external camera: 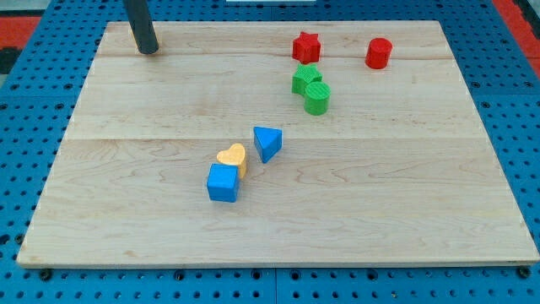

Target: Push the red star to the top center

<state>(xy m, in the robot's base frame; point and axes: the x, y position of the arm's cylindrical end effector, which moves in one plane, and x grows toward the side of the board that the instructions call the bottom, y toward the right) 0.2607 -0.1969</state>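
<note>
Judging from the single camera view, the task looks close to finished, or at least well advanced: the red star [306,46] sits near the top edge of the tabletop [152,211], a little to the right of the frame's middle. A short nudge toward the view's left would centre it better (whether that counts as needed is a judgement call, since no target mark shows).

Just below the star, slightly apart from it, lie two green blocks: a green star-like block [305,80] and a green cylinder [317,98], the two touching each other. A red cylinder [379,53] stands well to the star's right, near the top edge. Lower, toward the frame's middle, a blue triangle [267,143] sits just beside a yellow heart [232,157], which touches a blue cube [223,182].

As for the arm's pose, the dark rod comes down from the upper left of the frame, nearly upright, and my tip [148,51] rests on the tabletop in the upper left, well apart from the star and from every other block. There is no gripper on this arm, so nothing is held; my tip touches no block.
</note>
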